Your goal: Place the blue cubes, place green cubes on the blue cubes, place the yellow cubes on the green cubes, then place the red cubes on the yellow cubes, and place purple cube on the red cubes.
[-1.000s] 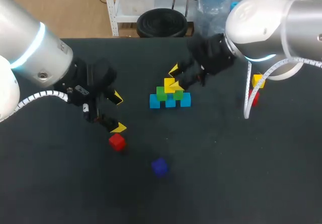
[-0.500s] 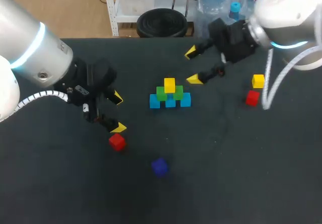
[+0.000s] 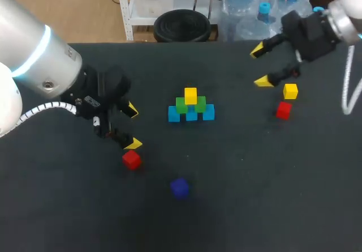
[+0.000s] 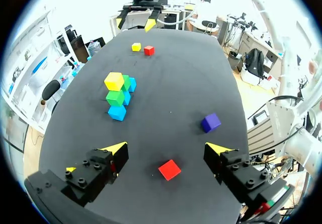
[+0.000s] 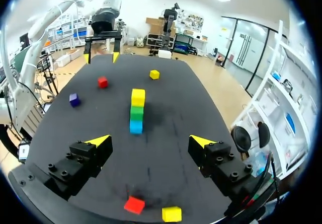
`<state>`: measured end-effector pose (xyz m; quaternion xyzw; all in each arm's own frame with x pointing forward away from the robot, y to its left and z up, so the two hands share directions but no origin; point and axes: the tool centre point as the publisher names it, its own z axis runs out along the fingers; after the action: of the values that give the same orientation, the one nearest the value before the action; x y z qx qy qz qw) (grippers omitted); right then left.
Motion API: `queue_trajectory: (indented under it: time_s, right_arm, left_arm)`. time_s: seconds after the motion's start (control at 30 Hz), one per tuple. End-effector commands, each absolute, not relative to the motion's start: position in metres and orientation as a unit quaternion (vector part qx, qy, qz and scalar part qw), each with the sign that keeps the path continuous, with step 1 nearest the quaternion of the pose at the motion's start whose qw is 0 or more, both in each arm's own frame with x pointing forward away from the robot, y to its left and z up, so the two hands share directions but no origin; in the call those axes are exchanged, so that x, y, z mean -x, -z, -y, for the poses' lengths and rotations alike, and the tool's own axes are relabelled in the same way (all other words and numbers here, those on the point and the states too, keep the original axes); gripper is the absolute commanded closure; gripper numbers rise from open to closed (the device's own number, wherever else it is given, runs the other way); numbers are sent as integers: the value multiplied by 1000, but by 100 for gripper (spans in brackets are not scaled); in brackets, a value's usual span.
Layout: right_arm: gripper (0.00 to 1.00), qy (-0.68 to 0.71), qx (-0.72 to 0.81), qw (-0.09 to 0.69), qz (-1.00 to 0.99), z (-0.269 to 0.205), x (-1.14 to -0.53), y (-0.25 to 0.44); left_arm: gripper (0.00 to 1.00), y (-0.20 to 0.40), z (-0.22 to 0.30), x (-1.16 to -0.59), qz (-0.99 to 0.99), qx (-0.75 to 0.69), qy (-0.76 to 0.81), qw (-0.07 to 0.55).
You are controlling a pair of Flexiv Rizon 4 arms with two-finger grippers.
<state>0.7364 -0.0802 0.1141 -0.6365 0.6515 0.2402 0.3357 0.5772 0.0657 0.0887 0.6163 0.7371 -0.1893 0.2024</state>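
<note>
From overhead: wide open at the left gripper (image 3: 133, 127), gripping nothing, with a red cube (image 3: 131, 159) just beside its lower tip. Wide open too at the right gripper (image 3: 260, 65), empty, close to a loose yellow cube (image 3: 291, 91) and a second red cube (image 3: 283, 110). Mid-table, the stack (image 3: 190, 106): blue row, greens, one yellow on top. Purple cube (image 3: 180, 188) alone, nearer the table's front edge.

Left wrist: left gripper (image 4: 166, 148) spread wide, red cube (image 4: 169, 169) between the fingers but touching neither. Stack (image 4: 115, 97) ahead, seen end-on, its cubes overlapping, hard to count.

Right wrist: right gripper (image 5: 150, 141) spread wide, bare. Stack (image 5: 136, 113) ahead, back cubes hidden.
</note>
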Motion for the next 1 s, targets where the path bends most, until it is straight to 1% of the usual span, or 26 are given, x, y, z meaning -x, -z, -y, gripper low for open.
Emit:
queue_trajectory:
  time_s: [0.03, 0.77, 1.0]
  right_arm:
    - [0, -235, 631, 338, -658, 101, -734, -111]
    - [0, -191, 639, 313, -676, 181, -758, -66]
    - [0, -192, 642, 310, -674, 193, -767, -54]
  left_arm:
    - [0, -88, -67, -578, -735, -618, 191, 204]
    - [0, -88, -67, -578, -735, -618, 191, 204]
    - [0, -88, -67, -578, -735, -618, 191, 204]
